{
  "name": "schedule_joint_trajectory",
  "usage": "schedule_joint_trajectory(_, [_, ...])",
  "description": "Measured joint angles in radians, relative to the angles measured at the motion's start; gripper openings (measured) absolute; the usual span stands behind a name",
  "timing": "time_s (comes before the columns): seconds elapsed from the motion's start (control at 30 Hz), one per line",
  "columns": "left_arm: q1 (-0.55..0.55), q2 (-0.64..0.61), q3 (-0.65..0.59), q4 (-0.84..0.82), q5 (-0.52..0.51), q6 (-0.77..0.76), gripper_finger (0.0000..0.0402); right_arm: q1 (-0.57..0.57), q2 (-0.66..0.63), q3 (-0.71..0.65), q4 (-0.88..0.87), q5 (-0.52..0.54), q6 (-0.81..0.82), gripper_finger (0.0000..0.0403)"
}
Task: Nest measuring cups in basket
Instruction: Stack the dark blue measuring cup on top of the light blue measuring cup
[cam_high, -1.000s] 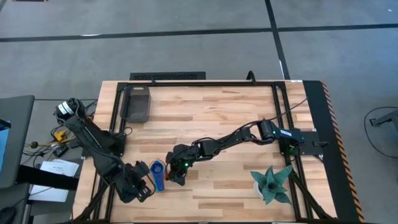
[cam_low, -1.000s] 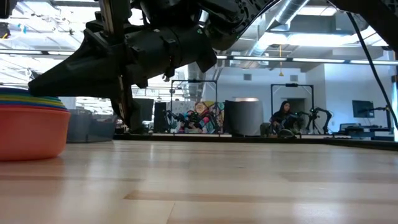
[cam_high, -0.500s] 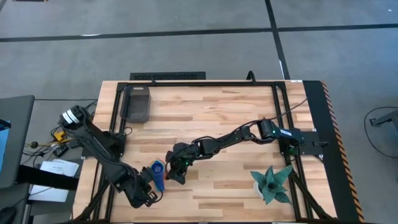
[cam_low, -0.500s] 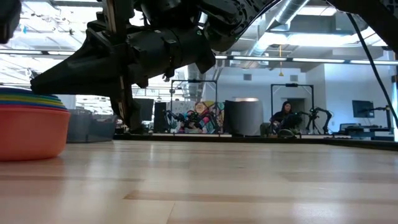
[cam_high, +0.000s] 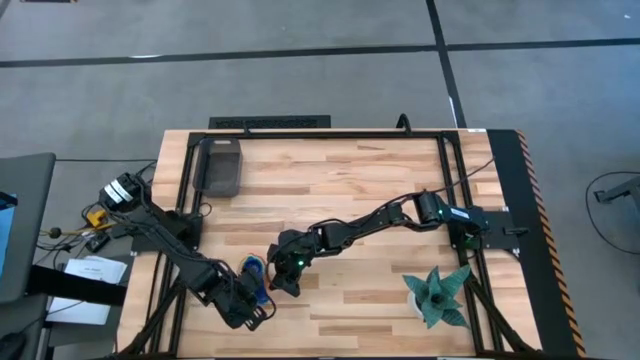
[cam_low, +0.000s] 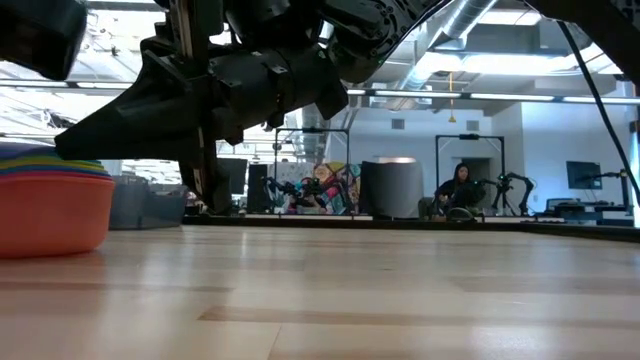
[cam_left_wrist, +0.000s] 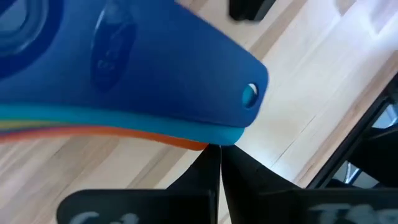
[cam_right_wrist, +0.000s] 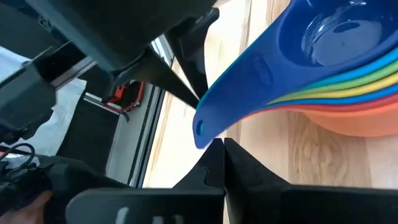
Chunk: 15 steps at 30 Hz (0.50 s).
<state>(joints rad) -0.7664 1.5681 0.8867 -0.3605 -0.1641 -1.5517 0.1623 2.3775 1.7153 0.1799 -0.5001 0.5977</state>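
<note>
Blue-topped, the measuring cups (cam_high: 254, 272) sit stacked on the surface, far from the basket (cam_high: 220, 165). Our left pincer (cam_high: 252, 310) and right pincer (cam_high: 283, 282), both pressed together, flank the handles.

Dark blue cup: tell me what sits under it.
Under the dark blue cup the other cups nest: light blue, green, yellow and orange rims show. Only edges are visible, except for the orange cup, whose bowl shows from the side.
</note>
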Motion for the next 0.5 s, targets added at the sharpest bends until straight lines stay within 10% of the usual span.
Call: schedule_joint_trajectory(0.5, [0.023,-0.004,0.0,0.005,0.116,-0.064,0.0,0.0,0.0,0.0,-0.001,-0.014,-0.014,0.0008])
